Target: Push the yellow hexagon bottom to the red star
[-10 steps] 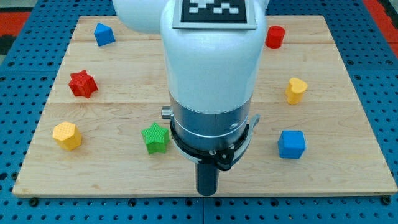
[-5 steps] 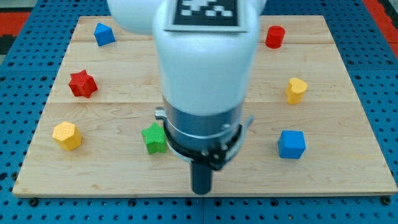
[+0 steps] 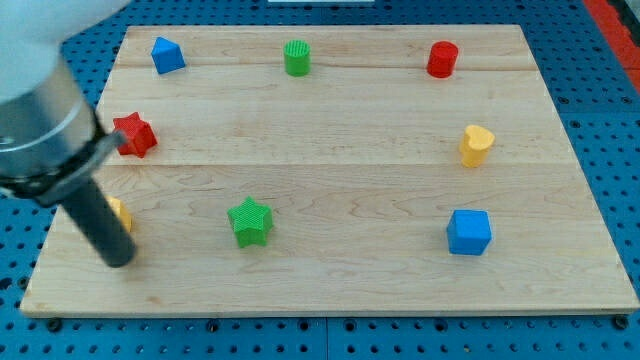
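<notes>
The red star [image 3: 134, 135] lies near the board's left edge. The yellow hexagon [image 3: 121, 213] sits below it, mostly hidden behind my rod; only its right edge shows. My tip [image 3: 118, 258] rests near the board's bottom left corner, just below the hexagon. Whether it touches the hexagon cannot be told.
A green star [image 3: 250, 221] lies at the lower middle. A blue cube [image 3: 469, 232] sits at lower right, a yellow heart-like block [image 3: 476, 145] at right, a red cylinder [image 3: 442, 59] at top right, a green cylinder [image 3: 297, 57] at top middle, a blue block [image 3: 167, 54] at top left.
The arm has swept from the bottom middle of the board to the bottom left corner. It now covers most of the yellow hexagon. The green cylinder is uncovered.
</notes>
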### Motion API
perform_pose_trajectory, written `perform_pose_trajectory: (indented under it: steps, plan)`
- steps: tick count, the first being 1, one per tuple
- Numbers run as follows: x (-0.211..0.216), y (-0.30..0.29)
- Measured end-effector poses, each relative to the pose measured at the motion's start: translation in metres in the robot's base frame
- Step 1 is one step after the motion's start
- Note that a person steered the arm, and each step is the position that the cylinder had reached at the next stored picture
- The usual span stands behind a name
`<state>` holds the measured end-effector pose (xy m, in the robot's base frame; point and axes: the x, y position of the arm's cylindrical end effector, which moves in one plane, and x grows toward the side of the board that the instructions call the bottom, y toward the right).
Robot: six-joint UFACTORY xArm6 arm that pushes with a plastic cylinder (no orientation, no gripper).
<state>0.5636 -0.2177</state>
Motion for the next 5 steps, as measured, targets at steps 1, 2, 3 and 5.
perform_pose_trajectory:
  steps: [1,2,3,5]
  plan:
    - [-0.028,-0.011]
    - [-0.044,-0.009]
    - [-0.086,0.005]
    - [0.026,0.064]
